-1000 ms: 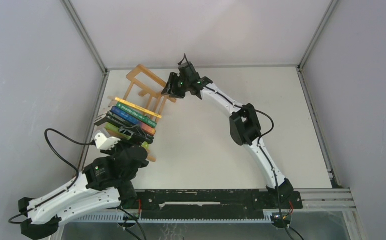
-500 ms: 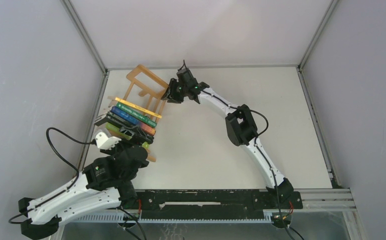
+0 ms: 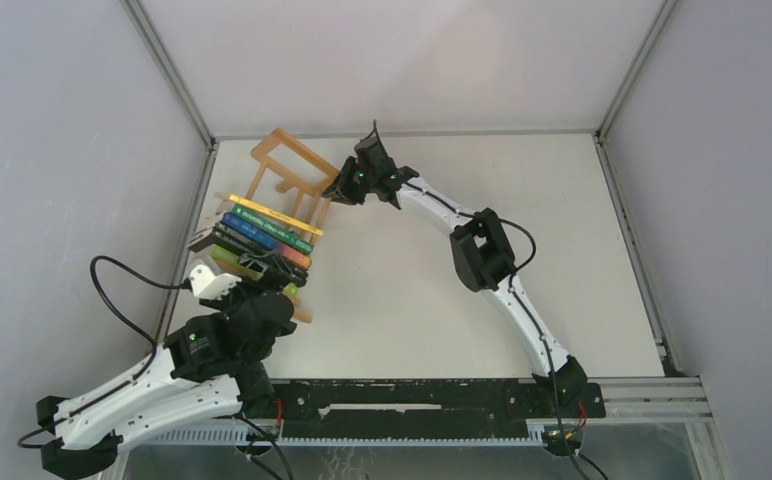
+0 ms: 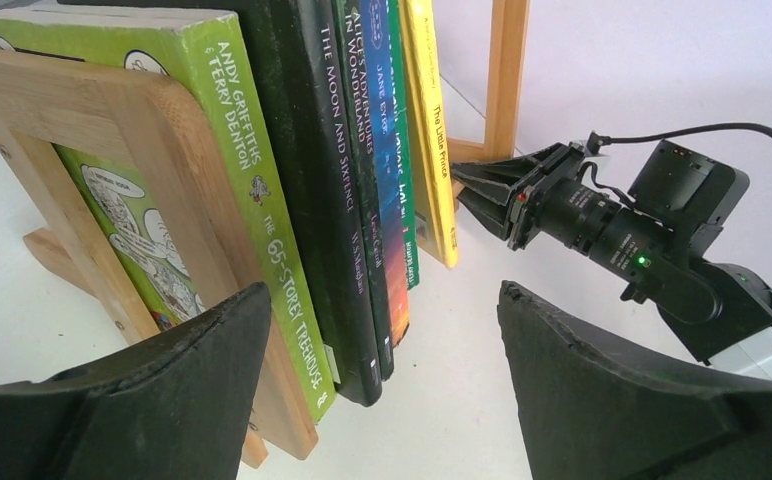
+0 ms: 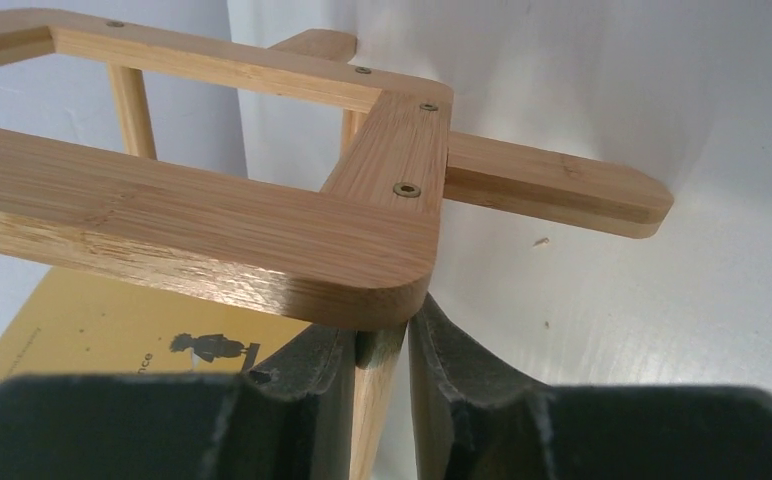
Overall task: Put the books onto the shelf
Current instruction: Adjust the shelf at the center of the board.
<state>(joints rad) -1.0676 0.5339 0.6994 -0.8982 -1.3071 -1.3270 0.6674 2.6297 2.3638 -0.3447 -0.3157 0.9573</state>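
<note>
- The books (image 4: 347, 200), six thin paperbacks with lime-green, black, blue, green and yellow spines, all stand upright on the shelf. By my judgement the putting is done, and only tidying of the shelf remains.
- The left gripper (image 4: 377, 335) is nearest. Its jaws are wide apart and hold nothing, and it hovers just before the near end of the row.
- The small light-wood shelf of slats (image 4: 82, 100) has its near rectangular frame against the lime-green book. The books are packed at this end.
- The yellow book (image 5: 82, 330) is last in the row, and no book stands beyond it.
- At the far frame end (image 5: 262, 240), the right gripper (image 5: 382, 345) has its fingers on both sides of a thin lengthwise slat (image 5: 377, 400). They already press it.
- Risk: a pull or lift on this thin slat could slide or tip the whole shelf on the white table (image 3: 442, 270). Then the yellow book could lean over and the row could fall after it.
- A weak grip could also slip off the slat.
</note>
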